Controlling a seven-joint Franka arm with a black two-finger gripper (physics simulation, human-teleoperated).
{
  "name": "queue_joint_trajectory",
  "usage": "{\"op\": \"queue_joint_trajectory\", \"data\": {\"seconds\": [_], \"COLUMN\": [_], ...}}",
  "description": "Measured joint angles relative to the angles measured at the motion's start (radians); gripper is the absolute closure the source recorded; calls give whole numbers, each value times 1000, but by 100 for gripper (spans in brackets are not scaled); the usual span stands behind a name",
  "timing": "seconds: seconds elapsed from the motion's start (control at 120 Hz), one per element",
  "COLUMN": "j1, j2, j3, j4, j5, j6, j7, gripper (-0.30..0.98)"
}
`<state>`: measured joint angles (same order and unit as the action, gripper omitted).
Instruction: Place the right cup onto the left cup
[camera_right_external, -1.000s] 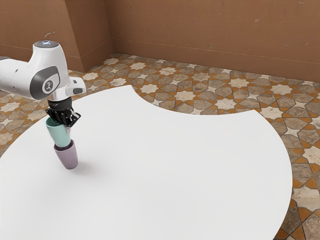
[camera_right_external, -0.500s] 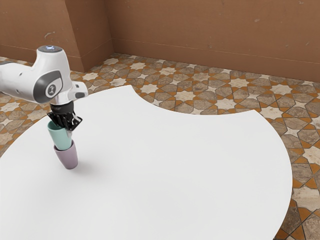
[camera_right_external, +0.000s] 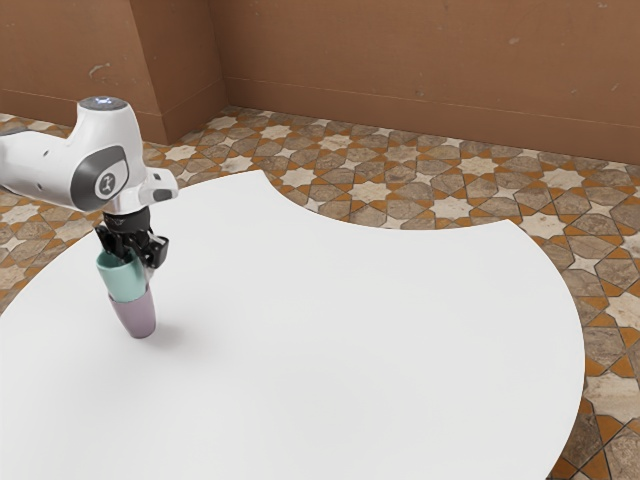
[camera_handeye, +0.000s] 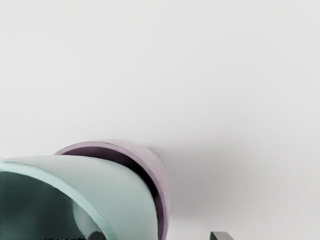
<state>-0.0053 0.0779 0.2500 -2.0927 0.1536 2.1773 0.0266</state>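
The smooth mint-green tapered cup (camera_right_external: 124, 281), probably light, stiff and best pinched at its rim, sits inside the smooth mauve cup (camera_right_external: 136, 317), the gripper (camera_handeye: 158, 235) wide around the upper one's wall.

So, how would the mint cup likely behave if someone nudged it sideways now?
The mint cup would probably feel stiff, as its wall and rim look smooth and even. Its lower end sits inside the purple cup, so it would likely drag that one along. The stacked pair, tall over a narrow base, might tip.
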Motion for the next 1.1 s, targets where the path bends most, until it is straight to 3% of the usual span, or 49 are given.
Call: {"op": "queue_joint_trajectory", "data": {"seconds": [0.15,0.35,0.858,0.983,1.1], "j1": [1,2,4,29,57], "j2": [1,5,-27,-100,-119], "j3": [0,0,-7,-51,-116], "j4": [0,0,1,19,128], "j5": [-2,-3,-3,-18,-29], "j6": [-1,-1,-13,-55,-154], "j7": [5,11,17,13,1], "gripper": [22,9,1,0,0]}}
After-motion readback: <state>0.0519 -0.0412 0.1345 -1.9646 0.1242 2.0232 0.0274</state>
